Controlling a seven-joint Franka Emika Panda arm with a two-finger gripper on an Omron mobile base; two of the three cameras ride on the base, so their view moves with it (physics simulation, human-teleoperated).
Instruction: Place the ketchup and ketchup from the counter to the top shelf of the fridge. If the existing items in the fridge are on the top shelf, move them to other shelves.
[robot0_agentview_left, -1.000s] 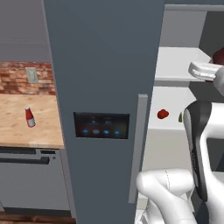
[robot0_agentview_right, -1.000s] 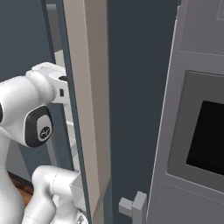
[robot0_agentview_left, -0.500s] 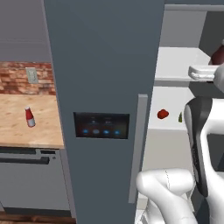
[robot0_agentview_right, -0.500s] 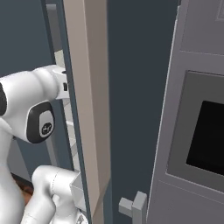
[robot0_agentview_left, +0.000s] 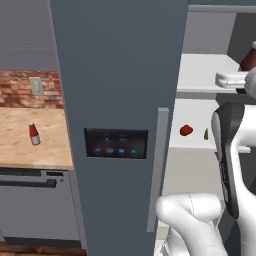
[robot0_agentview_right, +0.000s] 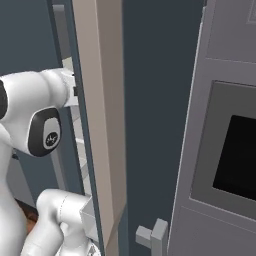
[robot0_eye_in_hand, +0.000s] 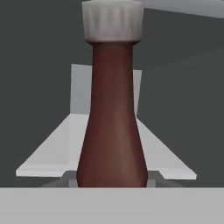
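One dark ketchup bottle (robot0_eye_in_hand: 112, 109) is held by the fingers; lower it upright, well inside the top shelf (robot0_agentview_left: 202, 75) edge, before releasing.

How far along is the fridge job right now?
Not done yet: the red lump and the small green item sit on a lower shelf, not the top shelf. In hand: the dark ketchup bottle is right in front of the hand camera, up at the top shelf; it is not yet released. Left: the bright red ketchup stands on the counter.
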